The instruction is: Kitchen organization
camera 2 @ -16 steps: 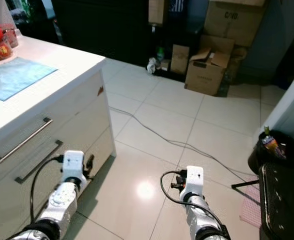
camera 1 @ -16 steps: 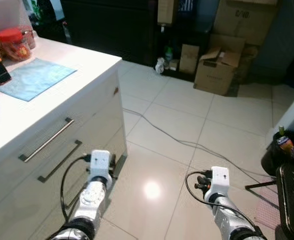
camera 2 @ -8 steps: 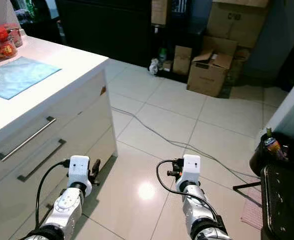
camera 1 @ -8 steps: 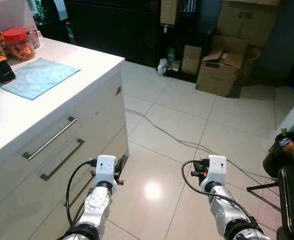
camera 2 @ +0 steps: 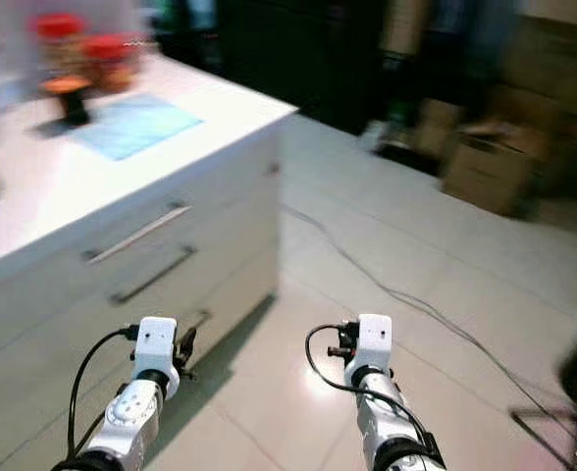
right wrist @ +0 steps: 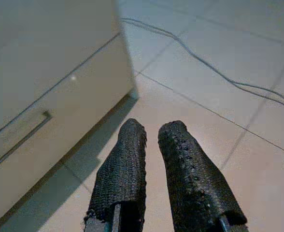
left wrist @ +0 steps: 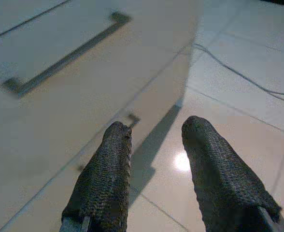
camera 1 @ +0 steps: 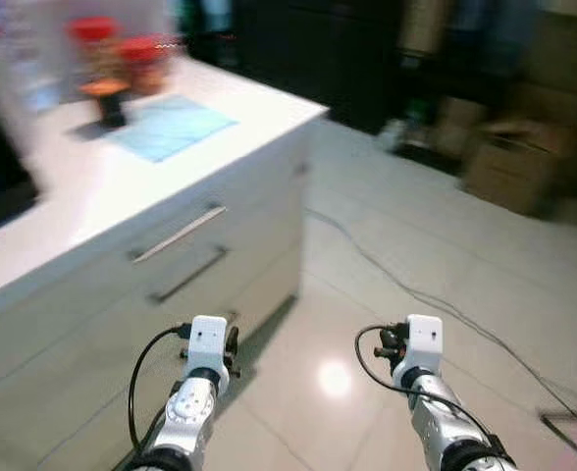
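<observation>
Red-lidded jars (camera 1: 122,51) are the kitchen stuff we can see here, two of them standing close together at the far end of the white worktop (camera 1: 82,196), off to our left. They look like they've got something orange-ish in them, but the head views are smeared with motion blur, so we can't tell what. Right in front of them stands a small dark object with an orange top (camera 1: 109,101); too blurry to name. A light blue cloth (camera 1: 171,126) lies flat on the worktop just beside those, nearer the corner.

Below the worktop edge we see drawer fronts with two long bar handles (camera 1: 178,234), one above the other. A thin cable (camera 1: 416,294) snakes across the pale tiled floor (camera 1: 387,245), off to the right from beside the cabinet. Brown cardboard boxes (camera 1: 509,167) sit on the floor at the far side, blurred. Something dark is cut off at the left edge over the worktop and we can't make it out.

Both arms are held low in front of us over the floor. Our left tool (left wrist: 154,164) has its fingers moderately apart with nothing between them, pointing at the base of the drawers. Our right tool (right wrist: 151,159) has its fingers at a narrow gap, also empty, over the tiles near the cabinet corner.
</observation>
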Robot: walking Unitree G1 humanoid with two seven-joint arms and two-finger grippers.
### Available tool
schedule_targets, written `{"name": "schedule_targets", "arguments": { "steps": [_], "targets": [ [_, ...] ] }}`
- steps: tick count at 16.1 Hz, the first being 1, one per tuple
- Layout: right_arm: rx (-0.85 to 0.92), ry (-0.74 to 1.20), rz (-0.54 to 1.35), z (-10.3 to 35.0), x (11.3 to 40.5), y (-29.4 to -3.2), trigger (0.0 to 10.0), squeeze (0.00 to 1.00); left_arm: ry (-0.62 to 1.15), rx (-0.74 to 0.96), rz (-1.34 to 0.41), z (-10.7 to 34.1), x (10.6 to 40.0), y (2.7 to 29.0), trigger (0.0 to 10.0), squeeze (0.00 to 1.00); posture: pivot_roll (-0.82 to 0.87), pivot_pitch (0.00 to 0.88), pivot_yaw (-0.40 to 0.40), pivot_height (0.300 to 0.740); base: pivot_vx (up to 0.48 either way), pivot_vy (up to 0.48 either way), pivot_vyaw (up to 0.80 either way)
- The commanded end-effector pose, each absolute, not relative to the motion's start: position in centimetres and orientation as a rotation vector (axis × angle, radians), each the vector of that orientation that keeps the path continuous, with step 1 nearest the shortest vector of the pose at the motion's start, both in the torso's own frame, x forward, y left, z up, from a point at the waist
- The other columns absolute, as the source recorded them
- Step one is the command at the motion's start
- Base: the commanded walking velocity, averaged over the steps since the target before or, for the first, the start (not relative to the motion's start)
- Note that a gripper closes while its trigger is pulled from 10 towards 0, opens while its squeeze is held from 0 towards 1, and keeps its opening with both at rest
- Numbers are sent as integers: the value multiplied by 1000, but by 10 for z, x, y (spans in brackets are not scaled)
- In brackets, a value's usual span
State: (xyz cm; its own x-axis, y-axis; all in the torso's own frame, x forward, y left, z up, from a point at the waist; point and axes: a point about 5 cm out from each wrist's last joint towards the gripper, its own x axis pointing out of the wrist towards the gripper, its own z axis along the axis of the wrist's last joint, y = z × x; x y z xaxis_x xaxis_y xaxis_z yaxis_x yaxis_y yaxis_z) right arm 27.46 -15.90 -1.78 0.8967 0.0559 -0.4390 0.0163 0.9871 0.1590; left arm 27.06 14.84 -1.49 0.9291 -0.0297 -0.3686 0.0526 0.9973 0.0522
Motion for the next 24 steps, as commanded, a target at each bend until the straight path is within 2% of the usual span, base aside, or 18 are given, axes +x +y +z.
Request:
{"name": "schedule_targets", "arguments": {
  "steps": [1,24],
  "targets": [
    [161,454,21,-16,277,-159,10000,0,385,70,-31,-16,270,151,10000,0,113,6,17,740,0,0,781],
    [171,459,42,-18,274,-156,10000,0,397,73,-25,-18,267,151,10000,0,116,13,15,740,0,0,798]
  ]
}}
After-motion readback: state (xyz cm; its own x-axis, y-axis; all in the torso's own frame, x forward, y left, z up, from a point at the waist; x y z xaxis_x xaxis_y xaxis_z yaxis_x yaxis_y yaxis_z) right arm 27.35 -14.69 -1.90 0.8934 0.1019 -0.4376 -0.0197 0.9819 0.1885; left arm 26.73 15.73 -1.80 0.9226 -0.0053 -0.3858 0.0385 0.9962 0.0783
